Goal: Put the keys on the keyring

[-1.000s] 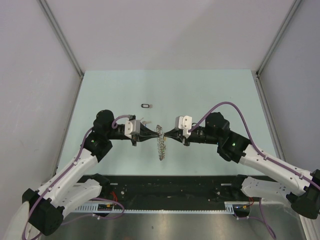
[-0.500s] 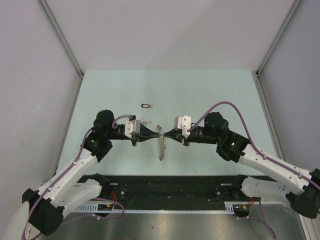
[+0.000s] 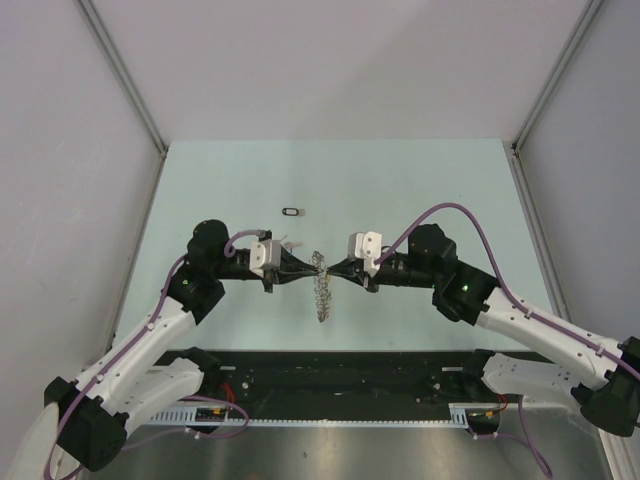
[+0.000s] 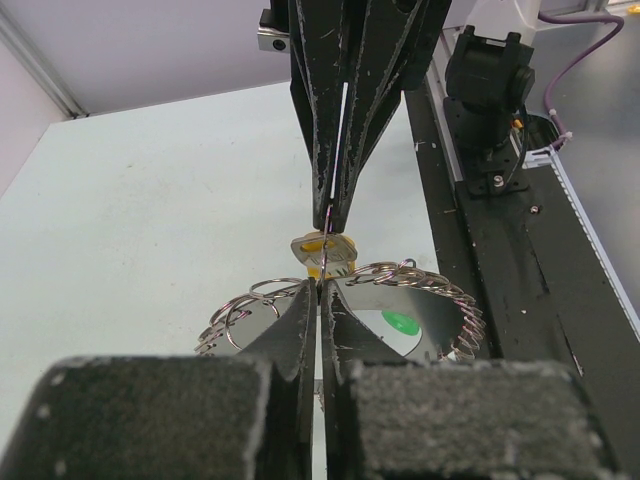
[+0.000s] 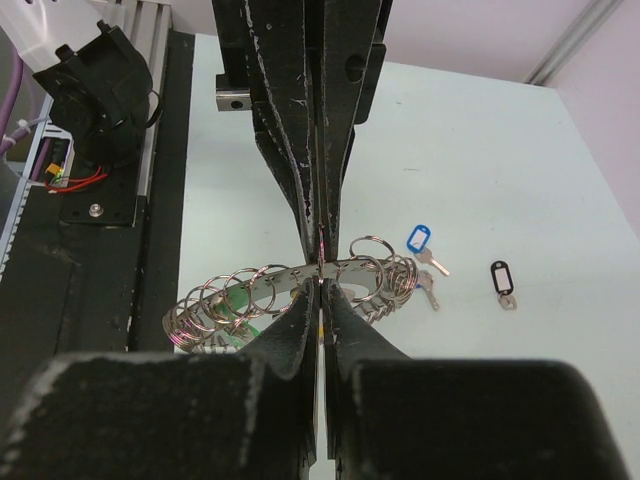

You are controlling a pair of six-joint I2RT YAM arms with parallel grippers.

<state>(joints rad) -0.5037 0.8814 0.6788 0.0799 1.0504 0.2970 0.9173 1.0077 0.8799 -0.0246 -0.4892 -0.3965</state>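
White-shelled arms reached in from the near edge of the tabletop and met nose to nose over its middle. Your left fingers (image 3: 311, 267) were clenched tight with no gap between them, pinching the rim of the keyring (image 3: 321, 290). Your right fingers (image 3: 331, 267) were clamped just as tight on a small thin ring beside the rim from the opposite side, tip almost against tip.

From the left wrist camera you could see the keyring (image 4: 432, 287) spreading out to both sides of the left fingers (image 4: 316, 300), its beaded coils curving round a wide hole. A green tag (image 4: 400, 322) showed through that hole. A yellow tag (image 4: 325, 248) sat just past the pinch point, under the tips of the right fingers (image 4: 335, 212). You could not tell from either view whether these two tags were already threaded on.

From above, the ring drooped from the pinch toward the near edge; whether its low end touched the tabletop was unclear.

Farther out, the right wrist camera showed a blue-tagged key (image 5: 420, 243) lying flat on the tabletop just beside the ring (image 5: 250, 287), apart from the right fingers (image 5: 322, 300). Beyond that, well apart from the ring and toward the far edge, left of centre, lay the black-tagged key (image 3: 291, 211), alone.
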